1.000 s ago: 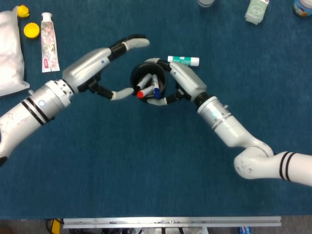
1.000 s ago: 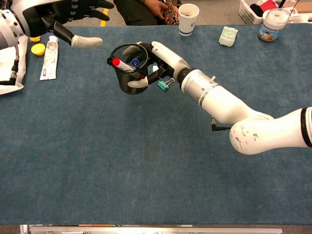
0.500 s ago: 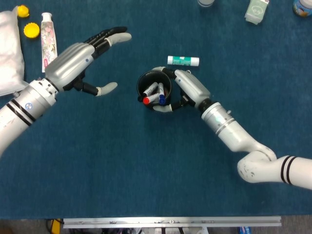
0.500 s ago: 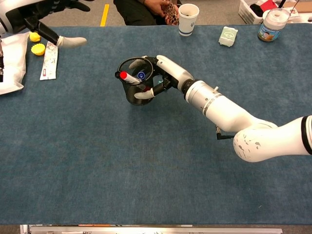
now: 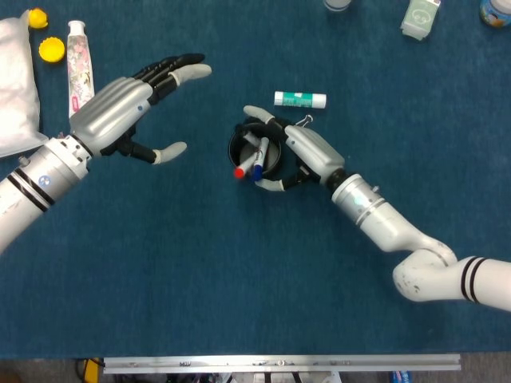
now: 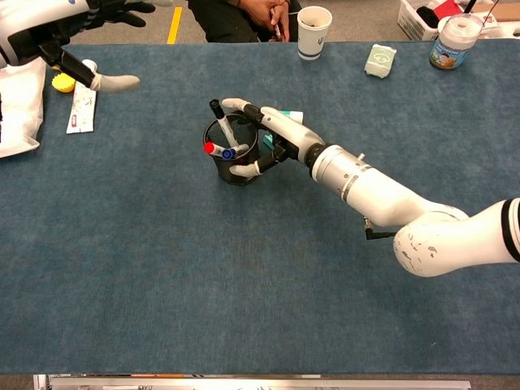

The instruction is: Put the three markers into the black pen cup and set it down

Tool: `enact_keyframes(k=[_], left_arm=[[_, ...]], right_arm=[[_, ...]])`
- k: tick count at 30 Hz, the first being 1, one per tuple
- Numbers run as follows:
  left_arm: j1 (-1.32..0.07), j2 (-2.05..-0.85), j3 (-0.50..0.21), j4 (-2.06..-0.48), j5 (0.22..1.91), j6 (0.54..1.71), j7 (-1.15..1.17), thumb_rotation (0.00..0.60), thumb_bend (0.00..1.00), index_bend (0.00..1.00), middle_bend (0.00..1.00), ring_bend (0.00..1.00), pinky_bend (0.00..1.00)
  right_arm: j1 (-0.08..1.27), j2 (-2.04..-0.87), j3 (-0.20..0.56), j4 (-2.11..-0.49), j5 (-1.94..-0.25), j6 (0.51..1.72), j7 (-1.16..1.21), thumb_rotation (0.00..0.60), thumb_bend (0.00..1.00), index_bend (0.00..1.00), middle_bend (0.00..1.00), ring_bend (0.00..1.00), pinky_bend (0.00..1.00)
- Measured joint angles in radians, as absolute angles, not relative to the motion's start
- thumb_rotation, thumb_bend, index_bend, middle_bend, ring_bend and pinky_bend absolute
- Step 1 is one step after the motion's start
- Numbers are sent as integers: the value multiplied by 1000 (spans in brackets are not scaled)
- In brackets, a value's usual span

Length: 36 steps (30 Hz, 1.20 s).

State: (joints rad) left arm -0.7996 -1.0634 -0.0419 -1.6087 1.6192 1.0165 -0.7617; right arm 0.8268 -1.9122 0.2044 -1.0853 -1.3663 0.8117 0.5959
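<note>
The blue tabletop (image 6: 203, 284) is seen bare in its nearer part, and the right arm is stretched across it from the lower right toward the middle. The black pen cup (image 6: 232, 154) is stood upright on the tabletop near the centre, and it is being released by the right hand (image 6: 272, 134), whose fingers (image 5: 254, 113) and thumb are opened loosely around it. Three markers are held inside the cup: a red-capped marker (image 5: 239, 171), a blue-capped marker (image 5: 257, 169) and a black-capped marker (image 6: 218, 114), the last leaning up out of the rim. Whether the cup's base is fully settled on the cloth cannot be told with certainty. Just behind the right hand a green-and-white stick (image 5: 300, 99) is laid flat. Well apart to the left, the left hand (image 5: 132, 108) is held above the tabletop, released and empty, with its fingers spread. Farther left a flowered tube (image 5: 81, 68), a yellow cap (image 5: 51, 50) and a white bag (image 5: 16, 88) are placed, and at the far edge a paper cup (image 6: 314, 31), a pale green box (image 6: 379, 59) and a jar (image 6: 454, 39) are seen.
</note>
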Motion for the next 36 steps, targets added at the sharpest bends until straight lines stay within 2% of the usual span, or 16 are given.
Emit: enact_keyframes(k=[4,11,17,19,23,27,32,36], left_arm=[[-796,-1064,-44,-1606,1620,1022,-759,600,306,79,0,0,83],[-784,-1057,-48,-1601,1606,1030,-736,600,305,79,0,0,83],[-756,-1065,-53,-1577,1593,1065,-648,600,305,87,0,0,83],[-744,-1072,-55,-1567,1587,1082,-611,600,305,99,0,0,83],[-703,-1094,-62,-1541,1574,1151,-479,600,306,110,0,0,84],[-643,-1124,-67,-1522,1556,1240,-320,600,306,131,0,0,84],[-539,-1148,-67,-1513,1510,1344,-179,600,306,133,0,0,84],[-483,-1152,-67,-1523,1452,1371,-91,600,306,133,0,0,84]], right_arm=[[821,-1885,195,-1109,-1383,819,603,600,116,0,5,0,27],[789,-1784,177,-1215,-1406,855,584,600,113,0,0,0,24],[743,-1641,175,-1375,-1388,891,519,600,117,0,7,0,23],[721,-1592,176,-1430,-1373,911,488,600,145,0,29,0,23],[661,-1489,178,-1534,-1340,978,412,600,266,0,85,2,23],[578,-1356,173,-1649,-1298,1067,315,600,337,7,141,39,24],[472,-1246,143,-1710,-1269,1163,237,600,351,81,156,41,24],[406,-1181,113,-1733,-1261,1212,210,600,354,128,175,50,24]])
